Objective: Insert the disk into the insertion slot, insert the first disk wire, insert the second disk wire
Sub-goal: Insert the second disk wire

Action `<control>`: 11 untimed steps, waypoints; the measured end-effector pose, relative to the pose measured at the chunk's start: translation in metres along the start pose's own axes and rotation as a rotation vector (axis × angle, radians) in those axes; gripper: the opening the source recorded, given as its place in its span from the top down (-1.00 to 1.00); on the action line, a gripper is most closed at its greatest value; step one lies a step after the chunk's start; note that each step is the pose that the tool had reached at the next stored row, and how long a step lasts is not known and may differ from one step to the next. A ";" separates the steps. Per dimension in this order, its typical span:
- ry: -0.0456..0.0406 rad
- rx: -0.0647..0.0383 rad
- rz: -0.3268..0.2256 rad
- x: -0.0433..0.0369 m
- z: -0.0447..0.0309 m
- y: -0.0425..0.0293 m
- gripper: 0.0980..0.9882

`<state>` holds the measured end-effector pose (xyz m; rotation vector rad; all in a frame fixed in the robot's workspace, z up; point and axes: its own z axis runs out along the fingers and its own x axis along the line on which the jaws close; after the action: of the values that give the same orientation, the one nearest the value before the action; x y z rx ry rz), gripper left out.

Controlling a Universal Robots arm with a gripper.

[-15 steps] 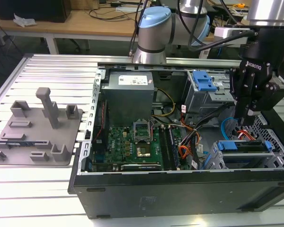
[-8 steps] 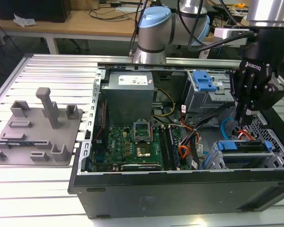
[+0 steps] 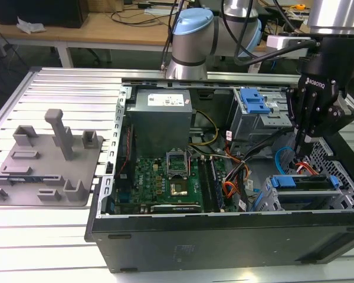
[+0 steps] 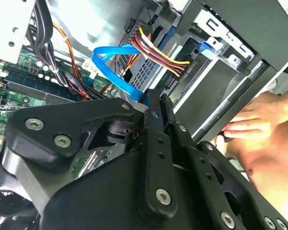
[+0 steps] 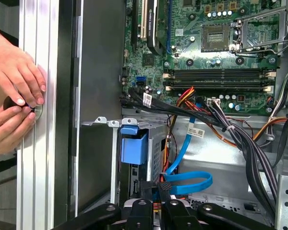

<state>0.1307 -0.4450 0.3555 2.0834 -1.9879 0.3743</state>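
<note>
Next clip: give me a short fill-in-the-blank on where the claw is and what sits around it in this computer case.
1. In the exterior view, the claw hangs inside the open computer case, above the ____ flat cable.
2. In the second wrist view, the claw has its tips at that cable's ____ end.
3. In the first wrist view, a person's two hands rest on the ____ table rail beside the case.
4. The disk's carrier is ____ in colour.

Missing words: blue; connector; aluminium; blue

Black gripper (image 3: pixel 307 139); bright blue cable (image 5: pixel 189 181); green motherboard (image 3: pixel 165 180) (grey perforated cage (image 3: pixel 336 159)).
</note>
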 end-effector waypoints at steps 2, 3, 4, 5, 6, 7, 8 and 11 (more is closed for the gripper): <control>-0.0001 0.000 0.000 0.0000 0.0001 0.0000 0.86; -0.0001 0.000 0.000 0.0000 0.0001 0.0000 0.86; -0.0001 0.000 0.000 -0.0001 0.0001 0.0000 0.86; -0.0001 0.000 0.000 0.0000 0.0001 0.0000 0.86; -0.0001 0.000 0.000 -0.0001 0.0001 0.0000 0.86; -0.0008 0.000 0.000 -0.0001 0.0001 0.0000 0.86; -0.0205 0.002 0.001 0.0011 0.0007 0.0000 0.86; -0.0913 0.006 0.003 0.0058 0.0019 0.0003 0.86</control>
<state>0.1307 -0.4511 0.3557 2.1377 -2.0428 0.2909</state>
